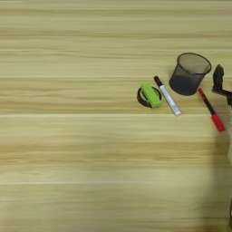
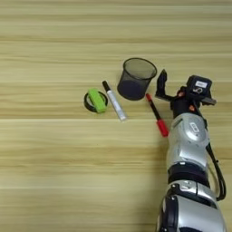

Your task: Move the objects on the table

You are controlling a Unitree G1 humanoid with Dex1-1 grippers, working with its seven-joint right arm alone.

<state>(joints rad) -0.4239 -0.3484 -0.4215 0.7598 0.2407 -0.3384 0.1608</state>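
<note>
1. On the light wood-grain table (image 2: 54, 181), my right claw (image 2: 161, 84) hangs just beside the black wire-mesh pen cup (image 2: 136, 78), on its right, above the red tip of the red marker (image 2: 157, 115). I see only 1 black finger clearly, but the claw is spread wide, and nothing visible sits in it.

2. All 5 objects lie in a loose cluster in the right half of the table. The cup stands upright and, as far as its dark mesh lets me see, holds nothing.

3. The white black-capped marker (image 2: 113, 101) lies flat just left of the cup, slanting down to the right, cap end up. The red marker lies flat just right of the cup, its red cap toward me.

4. The lime-green oblong block (image 2: 96, 99) rests across the top of the black tape roll (image 2: 89, 105), left of the white marker.

5. By my reading, the job is barely started: no item is lifted and all 5 are left to move. The red marker looks like my nearest candidate.
</note>
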